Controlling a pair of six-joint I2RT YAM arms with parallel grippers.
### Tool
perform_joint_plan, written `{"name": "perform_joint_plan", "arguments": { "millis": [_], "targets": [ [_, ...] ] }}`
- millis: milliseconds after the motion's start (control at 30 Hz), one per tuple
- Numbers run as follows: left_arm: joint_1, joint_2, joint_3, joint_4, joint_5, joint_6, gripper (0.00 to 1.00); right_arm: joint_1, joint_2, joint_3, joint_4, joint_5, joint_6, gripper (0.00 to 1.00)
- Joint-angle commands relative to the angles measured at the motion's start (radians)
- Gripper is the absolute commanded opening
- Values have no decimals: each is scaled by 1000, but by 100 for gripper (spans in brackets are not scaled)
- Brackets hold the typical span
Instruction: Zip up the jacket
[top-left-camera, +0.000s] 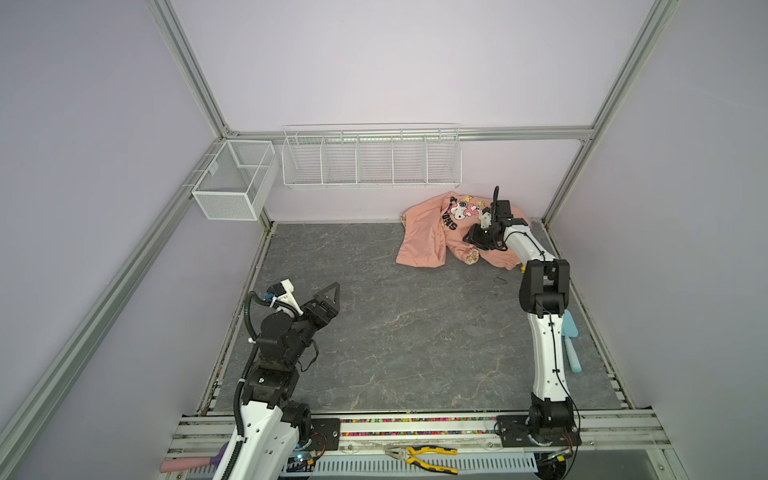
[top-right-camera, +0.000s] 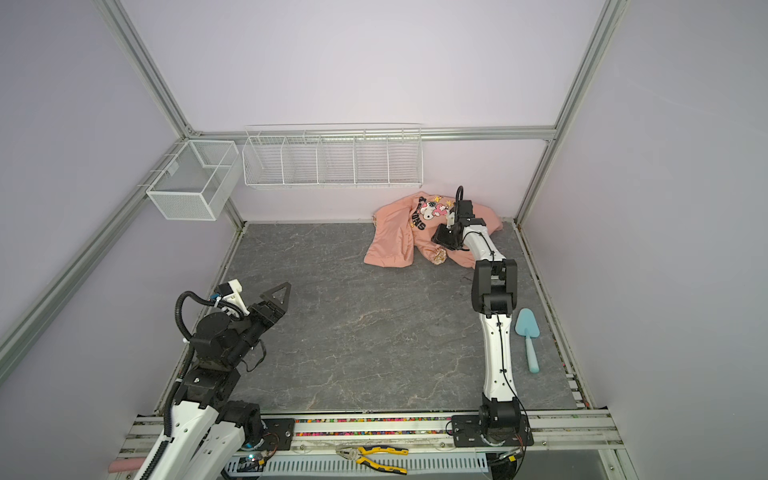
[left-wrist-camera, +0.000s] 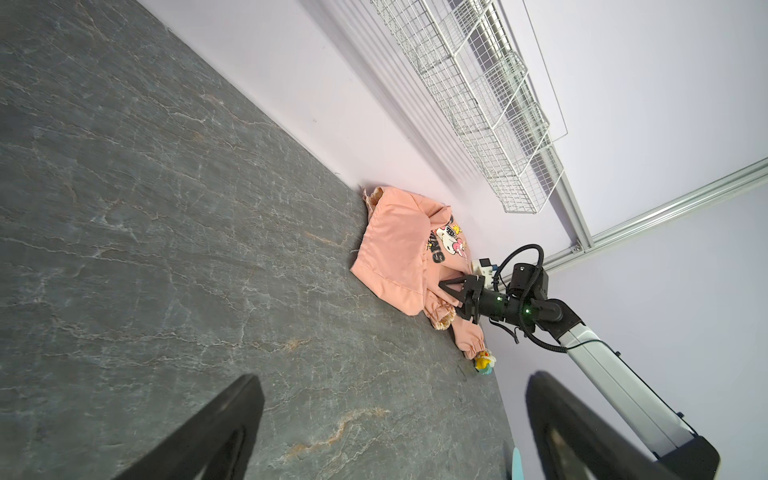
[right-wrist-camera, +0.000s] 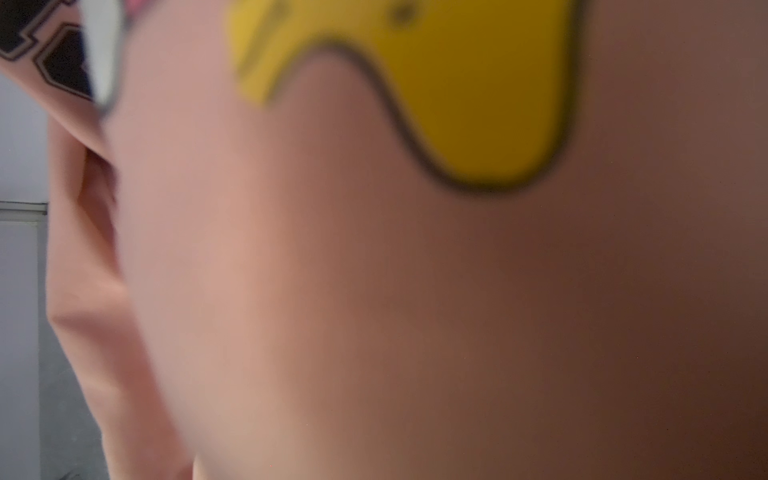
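Mesh box (top-left-camera: 232, 183) hangs on the L wall at 10 o'clock, one divider inside. Wire rack (top-left-camera: 370, 160) is on the back wall at 12, five bins side by side. Only wire and wall show thru both.

Grey stone-look table (top-left-camera: 374, 332): wide bare stretch from centre out to 9, betw. the two arms. Blue trowel (top-right-camera: 528, 332) lies flat at 4, just beside the R edge. Pliers (top-left-camera: 419, 455) sit on the front rail at 6, off the table top.

Jacket (top-left-camera: 419, 241) is at 1 o'clock, bunched in a heap, far side touching the back wall, near the R rear corner post. Salmon pink, back print up: cartoon dog w/ black letters, partly creased. Cream patterned cuff (top-left-camera: 471, 257) pokes out on the near side. Zipper not visible. Small yellow toy (left-wrist-camera: 484, 362) lies just beside one sleeve end.

R gripper (left-wrist-camera: 444, 288) is down on the jacket's R part. Fabric fills the R wrist view, blurred, so can't tell if it's pinching cloth or just resting on it.

L gripper (top-left-camera: 332, 291) hangs above the table at 8, well apart from the jacket, fingers (left-wrist-camera: 216, 432) spread wide, nothing betw. them.
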Motion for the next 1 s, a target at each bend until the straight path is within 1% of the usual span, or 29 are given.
{"name": "perform_joint_plan", "arguments": {
  "millis": [0, 233, 433, 567, 700, 833, 967],
  "targets": [
    [-3, -23, 3, -52, -38, 0, 100, 51, -15, -60, 7, -50, -14, 35],
    [-3, -22, 45, -124, -45, 20, 99, 141, -86, -192, 65, -55, -2, 27],
    [-3, -47, 68, -196, -97, 1, 99, 228, -152, -309, 106, -53, -4, 21],
    [-3, -55, 90, -223, -88, 22, 99, 281, -212, -401, 133, -52, -7, 19],
    [-2, -44, 101, -233, -64, 36, 100, 332, -301, -547, 210, -56, 19, 16],
    [-3, -9, 119, -245, -28, 60, 95, 388, -391, -668, 261, -49, 36, 14],
    [-3, 60, 151, -272, 4, 82, 90, 439, -486, -765, 283, -26, 44, 13]
  ]
}}
